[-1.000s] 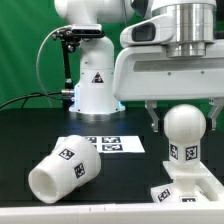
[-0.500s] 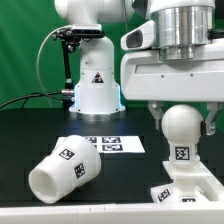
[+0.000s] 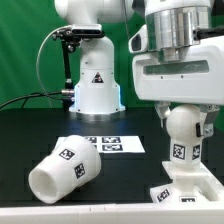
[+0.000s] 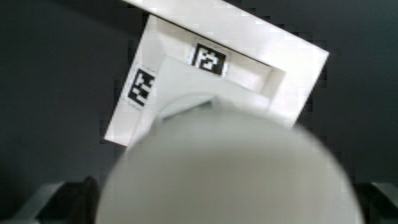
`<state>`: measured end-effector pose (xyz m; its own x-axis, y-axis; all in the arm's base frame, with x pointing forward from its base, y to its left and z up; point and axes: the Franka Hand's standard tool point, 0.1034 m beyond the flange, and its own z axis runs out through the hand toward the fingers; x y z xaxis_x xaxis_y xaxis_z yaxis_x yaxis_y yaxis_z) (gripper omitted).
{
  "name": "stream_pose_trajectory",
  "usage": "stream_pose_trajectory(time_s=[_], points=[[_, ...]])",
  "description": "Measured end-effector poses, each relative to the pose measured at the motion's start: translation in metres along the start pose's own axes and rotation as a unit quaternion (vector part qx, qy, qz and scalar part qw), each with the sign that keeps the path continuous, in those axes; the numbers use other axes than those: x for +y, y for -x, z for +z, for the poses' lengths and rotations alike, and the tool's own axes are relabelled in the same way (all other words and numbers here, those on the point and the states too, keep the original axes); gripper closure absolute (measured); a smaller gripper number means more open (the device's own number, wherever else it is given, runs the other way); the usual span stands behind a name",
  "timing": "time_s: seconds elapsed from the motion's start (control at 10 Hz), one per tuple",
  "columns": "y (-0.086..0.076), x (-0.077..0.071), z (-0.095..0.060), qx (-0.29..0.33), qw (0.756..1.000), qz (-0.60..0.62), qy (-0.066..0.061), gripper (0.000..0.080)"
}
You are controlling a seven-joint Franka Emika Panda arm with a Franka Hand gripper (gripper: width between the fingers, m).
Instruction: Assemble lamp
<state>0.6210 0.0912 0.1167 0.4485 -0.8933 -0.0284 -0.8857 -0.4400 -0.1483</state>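
Observation:
The round-headed bulb [image 3: 183, 132] stands upright on the blocky square base [image 3: 186, 190] at the exterior view's right. My gripper [image 3: 187, 122] is lowered over the bulb's head with a finger on each side, open around the head. In the wrist view the bulb [image 4: 214, 165] fills the space between my dark fingers [image 4: 68, 200], and the base [image 4: 222, 60] with its tags shows beyond it. The tapered shade [image 3: 62, 170] lies on its side at the exterior view's left, apart from my gripper.
The marker board [image 3: 112, 145] lies flat on the black table behind the shade. The white robot pedestal [image 3: 92, 88] with the triangle sticker stands at the back, cables beside it. A green backdrop closes the rear.
My gripper has turned in place, still straddling the bulb's head. The bulb has turned in place; the base and shade have not moved.

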Motion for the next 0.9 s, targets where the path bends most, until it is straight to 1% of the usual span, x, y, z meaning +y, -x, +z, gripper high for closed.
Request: stream_pose_trajectory(time_s=[0.1,0.2,0.3,0.4,0.6,0.7,0.8,0.9], points=[[-0.0019,0.0041,0.0017,-0.001,0.995,-0.103,0.003,0.0126],[-0.0002,0.0052,-0.0002,-0.011,0.979,-0.202,0.01,0.0104],[0.0035,0.0047,-0.0021,-0.022,0.964,-0.266,0.016,0.0101],[0.0016,0.0045,-0.0012,-0.019,0.961,-0.277,0.014,0.0101],[0.0008,0.0053,-0.0007,-0.019,0.941,-0.338,0.013,0.01],[0.001,0.0048,-0.0015,-0.015,0.923,-0.385,0.018,0.01],[0.0026,0.001,-0.0041,0.002,0.877,-0.48,0.031,0.01],[0.0015,-0.0011,-0.0035,0.005,0.841,-0.54,0.028,0.01]])
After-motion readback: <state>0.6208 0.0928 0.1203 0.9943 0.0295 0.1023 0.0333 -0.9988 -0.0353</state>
